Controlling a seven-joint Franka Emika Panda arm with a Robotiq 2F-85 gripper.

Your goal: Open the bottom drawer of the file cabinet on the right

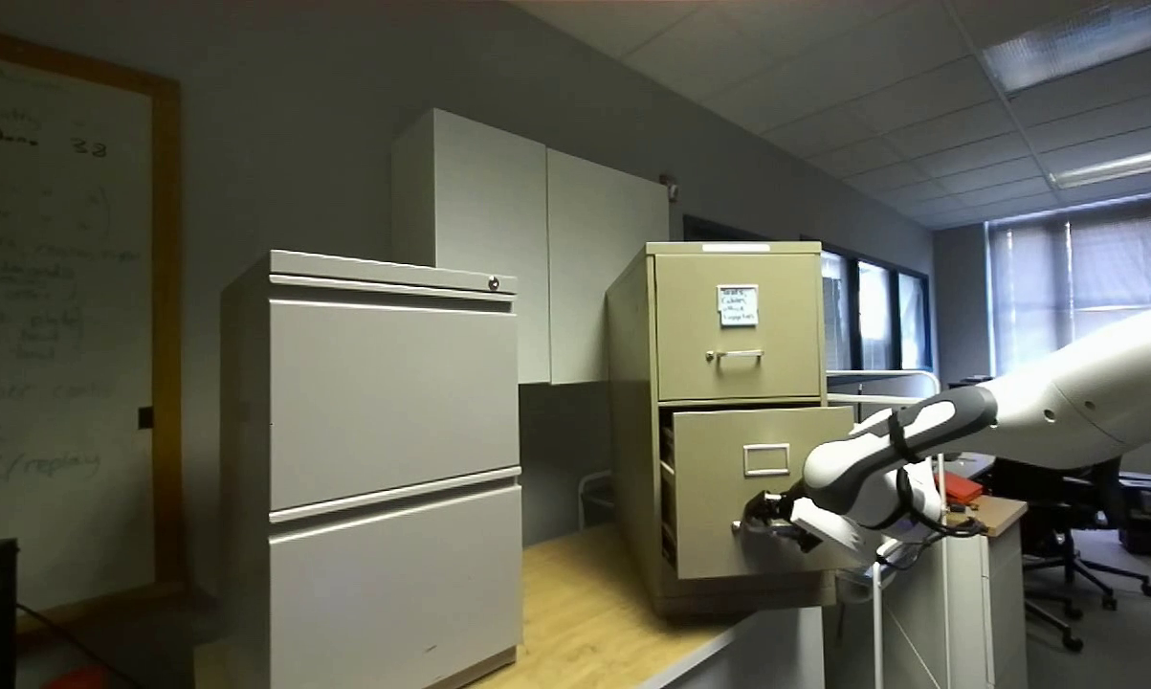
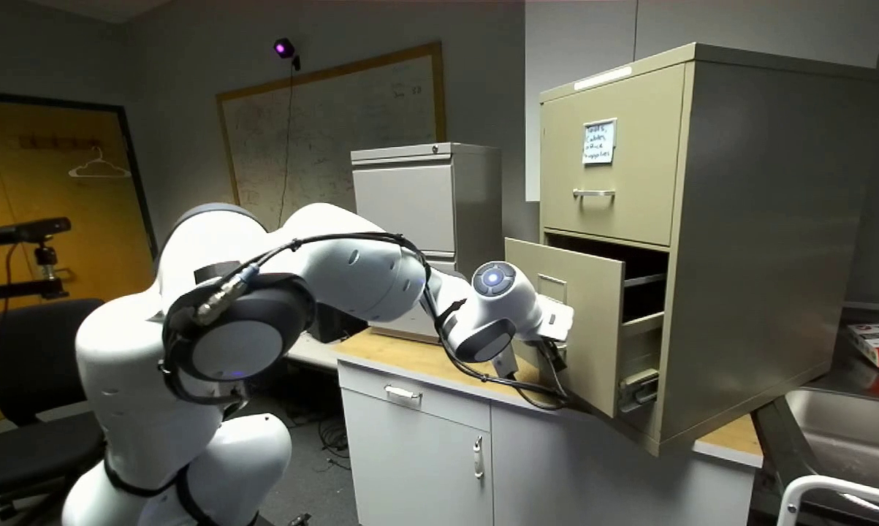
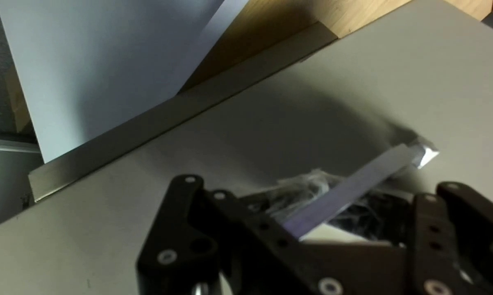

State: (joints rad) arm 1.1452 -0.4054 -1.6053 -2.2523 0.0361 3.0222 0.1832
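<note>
The beige file cabinet (image 1: 738,383) (image 2: 768,219) stands in both exterior views, with a paper label on its upper drawer. Its bottom drawer (image 1: 709,493) (image 2: 592,329) is pulled partly out, showing the dark inside and a side rail. The upper drawer is shut. In the wrist view the metal handle (image 3: 353,188) runs slantwise across the drawer front (image 3: 455,90). My gripper (image 3: 332,200) has its clear-taped fingertips on either side of the handle and is shut on it. The gripper (image 1: 766,517) also shows low on the drawer front in an exterior view; its fingertips are mostly hidden in the other views.
A wider light-grey cabinet (image 1: 393,402) (image 2: 402,204) stands beside it on the wooden counter (image 1: 575,593). White wall cupboards (image 1: 498,249) hang behind. A sink (image 2: 855,424) and a white rail (image 2: 841,489) lie near the file cabinet's far side.
</note>
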